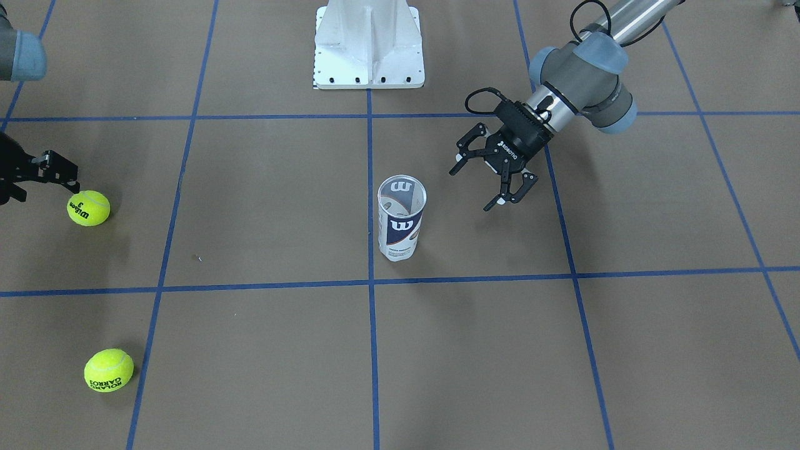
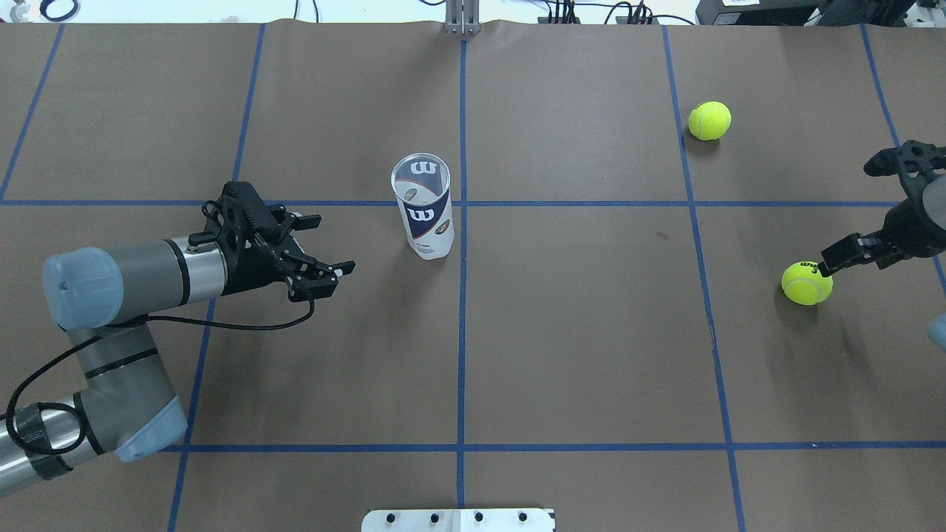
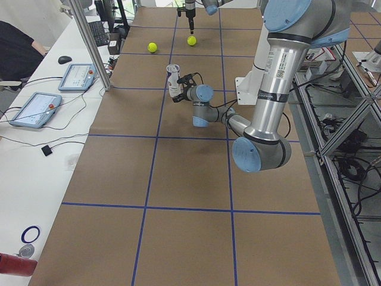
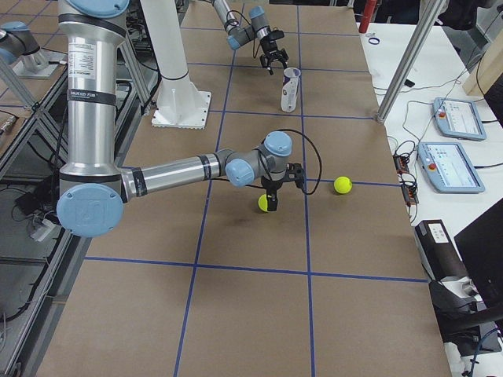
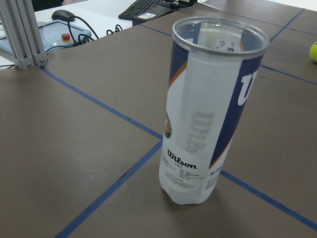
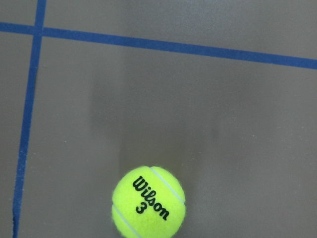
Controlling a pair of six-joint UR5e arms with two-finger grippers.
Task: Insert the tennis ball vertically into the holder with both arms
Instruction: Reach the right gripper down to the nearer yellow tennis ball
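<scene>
Robot lab: tape-gridded table [image 3: 178,179], teach pendants [image 3: 34,109], aluminium framing [image 3: 88,42].

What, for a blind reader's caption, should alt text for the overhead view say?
An upright clear can stands central. The left arm points open jaws at it from the left, apart; at the right edge the right arm holds open jaws by the near ball, a far ball beyond.

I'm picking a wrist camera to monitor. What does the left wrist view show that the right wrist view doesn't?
Only the left wrist view shows the can, upright with its top open, plus a metal post, a keyboard and a mouse beyond the table. Only the right wrist view shows a whole ball, printed Wilson 3, lying free. Both share the brown table with blue tape lines; the left view also catches a yellow sliver of ball at its right edge.
</scene>
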